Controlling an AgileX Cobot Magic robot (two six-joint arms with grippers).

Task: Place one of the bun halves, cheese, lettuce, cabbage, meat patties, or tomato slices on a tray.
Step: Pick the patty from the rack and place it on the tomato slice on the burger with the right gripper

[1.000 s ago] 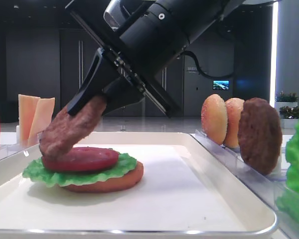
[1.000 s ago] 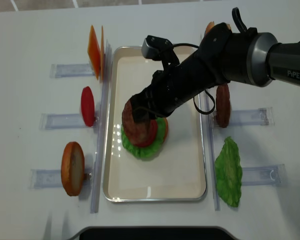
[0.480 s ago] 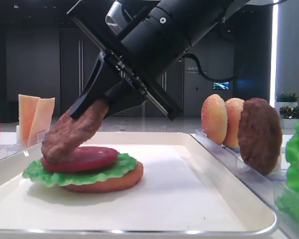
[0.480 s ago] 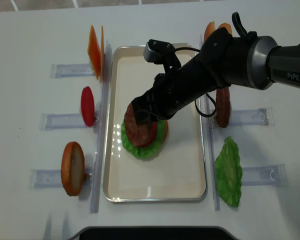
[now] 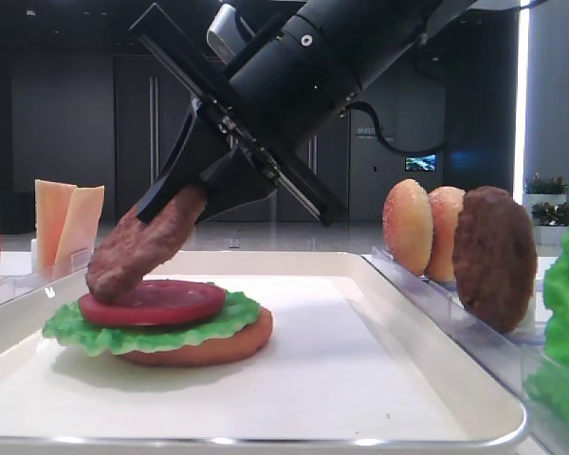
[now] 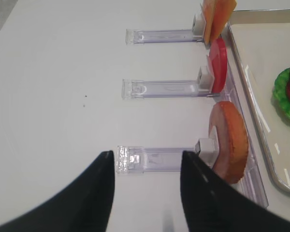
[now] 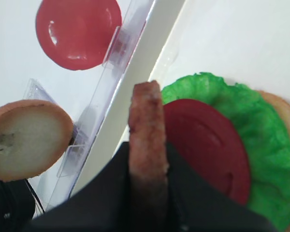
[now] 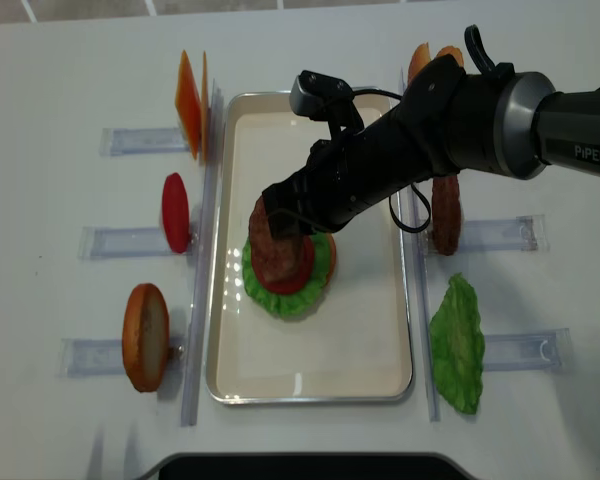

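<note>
White tabletop (image 8: 70, 80) carries the tray (image 8: 365, 340) at centre, flanked by rows of clear holders (image 6: 159, 89). On the tray lies a stack: flat bun base (image 5: 229, 347), lettuce (image 5: 123, 334), tomato slice (image 5: 161, 300). Right gripper (image 5: 175, 201) is clenched on a meat patty (image 5: 137, 248), held tilted, its lower edge touching the tomato slice at the stack's left side. A second patty (image 5: 494, 256) stands upright in a right-hand holder beside two domed bun halves (image 5: 408, 227). Left gripper (image 6: 145, 188) hovers over the tabletop, fingers spread, nothing between them. Cheese slices (image 5: 66, 220), a spare tomato slice (image 8: 175, 212) and another bun half (image 8: 145, 337) stand in the left holders.
</note>
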